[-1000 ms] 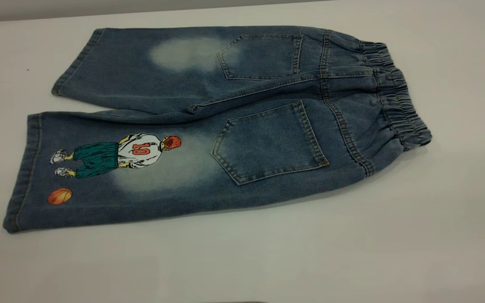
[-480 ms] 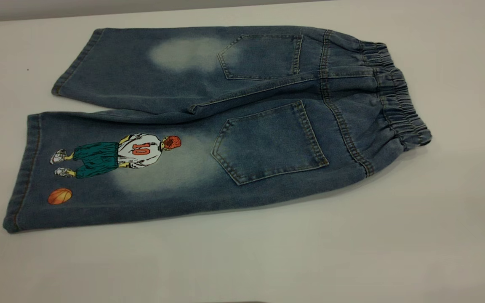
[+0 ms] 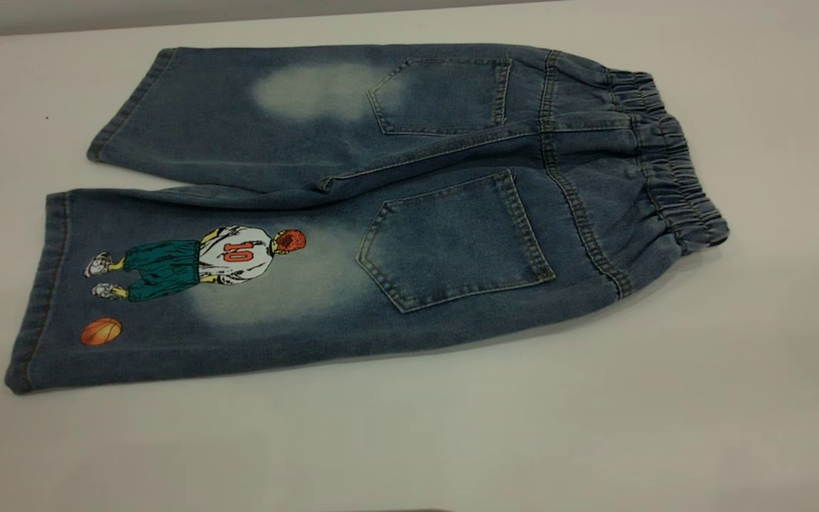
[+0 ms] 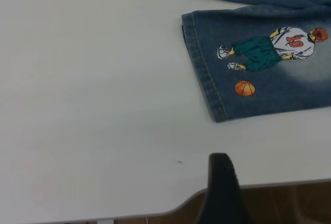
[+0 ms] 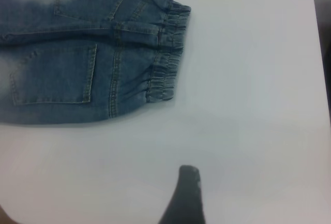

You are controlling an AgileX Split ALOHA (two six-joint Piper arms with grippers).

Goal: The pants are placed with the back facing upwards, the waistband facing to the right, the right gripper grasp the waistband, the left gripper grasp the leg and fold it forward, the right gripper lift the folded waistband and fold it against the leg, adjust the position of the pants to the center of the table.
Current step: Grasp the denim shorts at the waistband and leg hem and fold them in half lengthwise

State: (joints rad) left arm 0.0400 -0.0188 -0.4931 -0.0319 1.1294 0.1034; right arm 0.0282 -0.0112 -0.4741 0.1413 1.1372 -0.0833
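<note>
The pants (image 3: pixel 409 213) lie flat on the white table (image 3: pixel 736 398), back pockets up. The gathered waistband (image 3: pixel 672 160) is at the right. The printed leg (image 3: pixel 189 284), with the number 10 player and an orange basketball, is the near one at the left. Neither gripper appears in the exterior view. My left gripper (image 4: pixel 253 203) hovers by the table's near edge, well short of the printed leg's hem (image 4: pixel 204 74); one black finger (image 4: pixel 222 193) shows with nothing against it. My right gripper (image 5: pixel 227 203) hangs above bare table, away from the waistband (image 5: pixel 168 53), open and empty.
The plain leg (image 3: pixel 239 121) lies behind the printed one. The table edge (image 4: pixel 269 185) and brown floor show close to the left gripper. White tabletop surrounds the pants on every side.
</note>
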